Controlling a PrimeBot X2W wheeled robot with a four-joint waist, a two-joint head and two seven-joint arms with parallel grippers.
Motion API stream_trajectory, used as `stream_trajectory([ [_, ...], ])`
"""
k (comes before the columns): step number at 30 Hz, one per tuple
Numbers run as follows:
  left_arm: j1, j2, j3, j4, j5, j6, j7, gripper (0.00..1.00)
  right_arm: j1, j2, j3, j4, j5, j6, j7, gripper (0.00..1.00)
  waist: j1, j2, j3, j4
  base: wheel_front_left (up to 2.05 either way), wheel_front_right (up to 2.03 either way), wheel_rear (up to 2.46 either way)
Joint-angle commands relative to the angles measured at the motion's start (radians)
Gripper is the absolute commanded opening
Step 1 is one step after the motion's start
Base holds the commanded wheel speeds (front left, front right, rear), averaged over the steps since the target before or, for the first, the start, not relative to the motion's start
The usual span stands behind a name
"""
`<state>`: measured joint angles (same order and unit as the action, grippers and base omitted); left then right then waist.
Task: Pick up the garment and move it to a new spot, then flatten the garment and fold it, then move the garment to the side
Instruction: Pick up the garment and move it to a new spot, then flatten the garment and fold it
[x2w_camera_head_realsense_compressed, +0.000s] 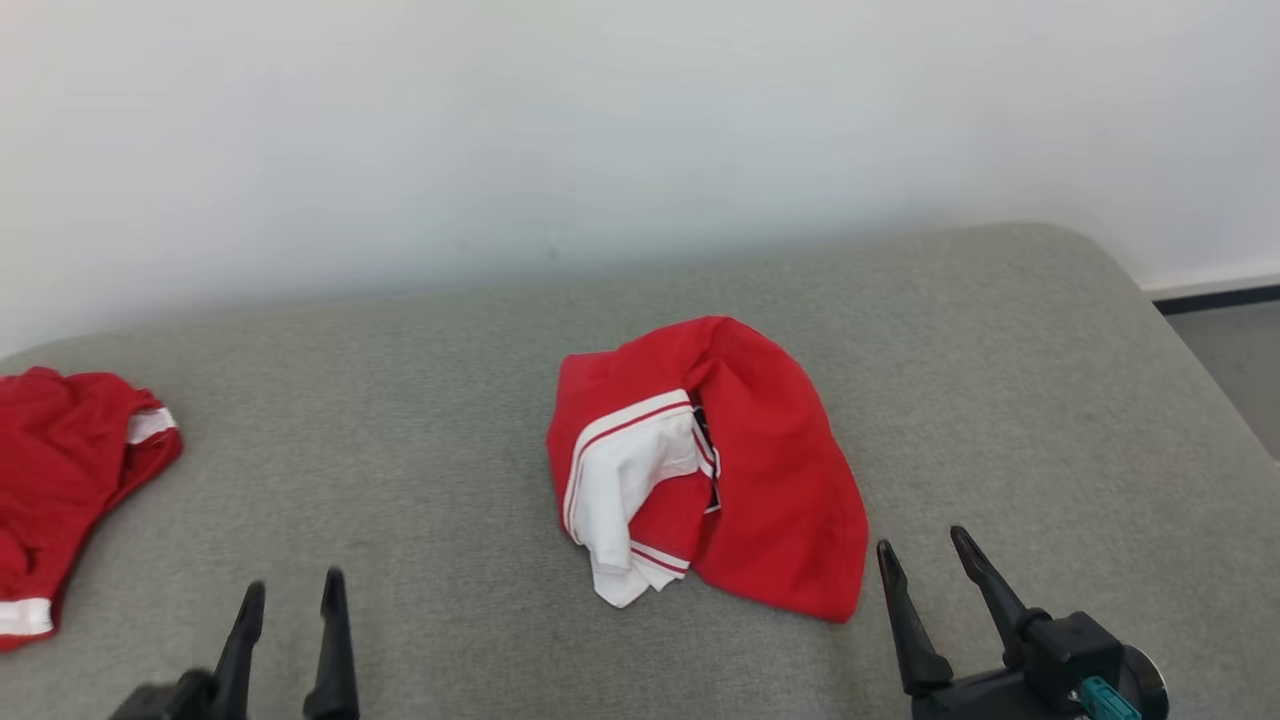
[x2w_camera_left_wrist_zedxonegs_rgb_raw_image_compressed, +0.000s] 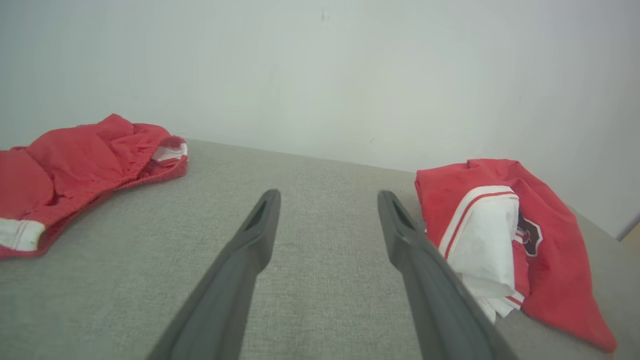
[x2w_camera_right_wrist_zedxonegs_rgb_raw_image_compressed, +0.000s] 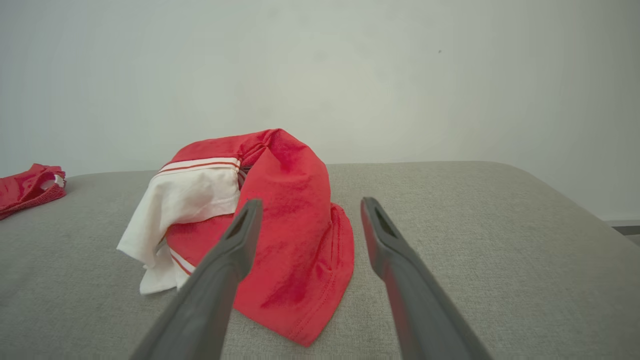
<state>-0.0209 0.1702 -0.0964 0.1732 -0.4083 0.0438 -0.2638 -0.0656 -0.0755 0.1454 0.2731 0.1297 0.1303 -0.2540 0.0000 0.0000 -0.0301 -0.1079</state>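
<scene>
A red garment (x2w_camera_head_realsense_compressed: 740, 460) with white trim lies crumpled in a heap at the middle of the grey cushioned surface (x2w_camera_head_realsense_compressed: 420, 420). It is at the right in the left wrist view (x2w_camera_left_wrist_zedxonegs_rgb_raw_image_compressed: 545, 245), and just beyond the fingers in the right wrist view (x2w_camera_right_wrist_zedxonegs_rgb_raw_image_compressed: 280, 210). My left gripper (x2w_camera_head_realsense_compressed: 293, 585) stands open at the lower left, well to the left of the heap, nothing between its fingers (x2w_camera_left_wrist_zedxonegs_rgb_raw_image_compressed: 260, 225). My right gripper (x2w_camera_head_realsense_compressed: 925, 545) stands open at the lower right, close to the garment's near right edge, also holding nothing.
A second red garment (x2w_camera_head_realsense_compressed: 60, 470) with white bands lies at the far left edge of the surface (x2w_camera_left_wrist_zedxonegs_rgb_raw_image_compressed: 85, 165). A pale wall (x2w_camera_head_realsense_compressed: 600, 130) runs behind. The cushion's right edge drops to the floor (x2w_camera_head_realsense_compressed: 1240, 350) at the far right.
</scene>
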Motion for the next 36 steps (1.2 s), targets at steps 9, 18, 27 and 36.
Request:
stream_trajectory([
  [9,0.158,-0.019,0.059,-0.073,0.055,-0.028,-0.001,1.00,0.028,-0.015,-0.028,0.059,0.013,0.001,0.003,1.00,0.0000,0.0000,-0.045,0.046,0.00,0.00,0.00],
  [18,0.196,-0.045,0.100,-0.082,0.090,-0.052,-0.001,1.00,0.034,-0.007,-0.027,0.082,0.014,0.001,0.001,1.00,0.0000,0.0000,-0.057,0.045,0.00,0.00,0.00],
  [27,0.195,-0.063,0.114,-0.078,0.101,-0.072,-0.001,1.00,0.027,-0.006,-0.022,0.085,0.014,0.001,-0.002,1.00,0.0000,0.0000,-0.055,0.046,0.00,0.00,0.00],
  [36,0.191,-0.079,0.121,-0.080,0.117,-0.092,-0.001,1.00,-0.043,0.003,0.001,0.079,0.046,0.001,0.021,1.00,0.0000,0.0000,-0.043,0.063,0.00,0.00,0.00],
])
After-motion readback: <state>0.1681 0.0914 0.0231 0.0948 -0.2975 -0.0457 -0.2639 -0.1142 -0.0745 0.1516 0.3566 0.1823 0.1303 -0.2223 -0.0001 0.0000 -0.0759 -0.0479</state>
